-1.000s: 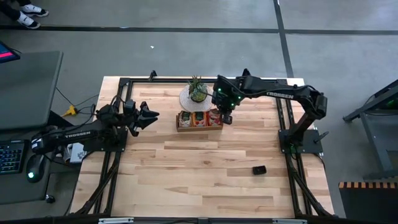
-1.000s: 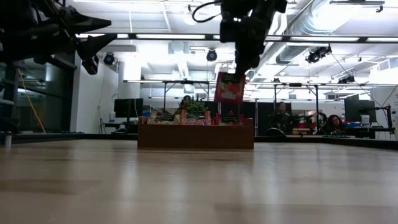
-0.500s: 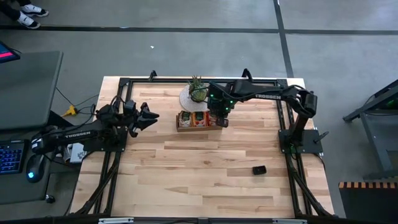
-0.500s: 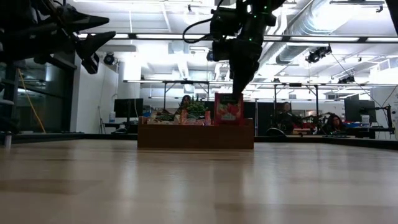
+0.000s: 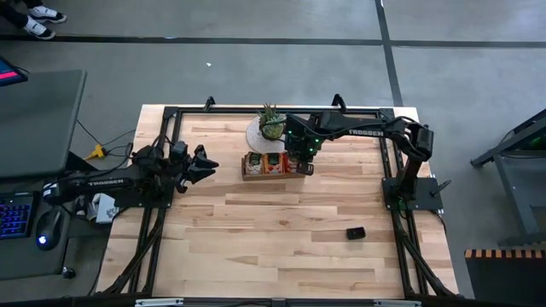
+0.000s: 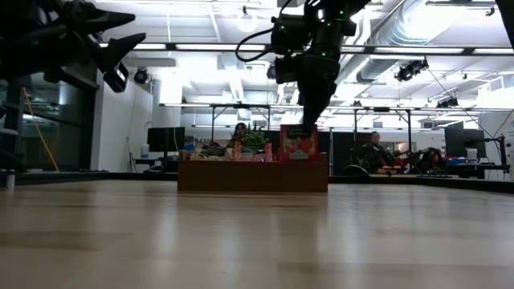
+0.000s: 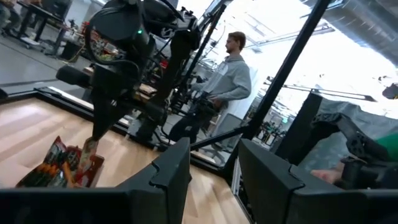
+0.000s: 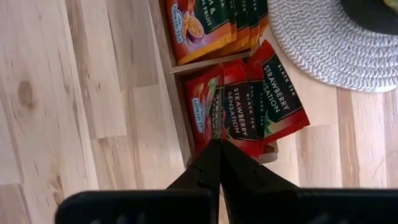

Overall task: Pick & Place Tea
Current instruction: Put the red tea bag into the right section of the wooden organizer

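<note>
Black block (image 5: 356, 232): lay on near table (image 5: 273, 247), apart. Left gripper (image 5: 205, 162): hovered beside tray (image 5: 273, 175), jaws partly open, empty. Right gripper (image 8: 216, 144): over tray's end compartment, jaws pinched on red tea sachet (image 8: 231, 106) standing among others. Beyond: plant (image 5: 271, 122) on mat.

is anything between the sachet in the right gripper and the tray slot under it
Nothing visible. The right gripper is shut on a red sachet already at the tray's end compartment, among the other sachets there.
</note>
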Available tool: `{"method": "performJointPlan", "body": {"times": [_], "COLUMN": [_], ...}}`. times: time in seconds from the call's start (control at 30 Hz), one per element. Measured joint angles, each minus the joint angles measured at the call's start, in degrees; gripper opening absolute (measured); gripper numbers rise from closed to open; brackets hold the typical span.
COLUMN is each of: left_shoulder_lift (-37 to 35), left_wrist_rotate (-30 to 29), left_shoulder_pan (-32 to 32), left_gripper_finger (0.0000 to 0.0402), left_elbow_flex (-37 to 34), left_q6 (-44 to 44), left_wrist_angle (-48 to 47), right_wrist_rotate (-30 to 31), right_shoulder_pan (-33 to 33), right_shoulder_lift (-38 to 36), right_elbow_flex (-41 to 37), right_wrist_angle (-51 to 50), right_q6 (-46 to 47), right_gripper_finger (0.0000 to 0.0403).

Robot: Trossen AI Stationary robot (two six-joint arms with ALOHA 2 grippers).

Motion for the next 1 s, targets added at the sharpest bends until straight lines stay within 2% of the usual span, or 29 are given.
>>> {"method": "performJointPlan", "body": {"times": [0.23, 0.6, 1.0], "left_shoulder_lift": [0.0, 0.0, 0.0], "left_wrist_rotate": [-5.2, -5.3, -5.4], "left_shoulder_pan": [-4.2, -4.2, -4.1], "left_gripper_finger": [0.0138, 0.0138, 0.0138], "left_elbow_flex": [0.0, 0.0, 0.0], "left_q6": [2.7, 2.3, 7.1], "left_wrist_angle": [-0.3, -1.2, -14.4], "right_wrist_rotate": [-0.4, -0.3, 0.2], "right_shoulder_pan": [0.0, 0.7, 0.6], "right_shoulder_lift": [0.8, 4.0, 4.1], "right_elbow_flex": [0.0, 0.0, 0.0], "right_wrist_angle": [-0.1, 1.8, 1.9], "right_q6": [0.0, 1.1, 1.1], "right_gripper_finger": [0.0, 0.0, 0.0]}}
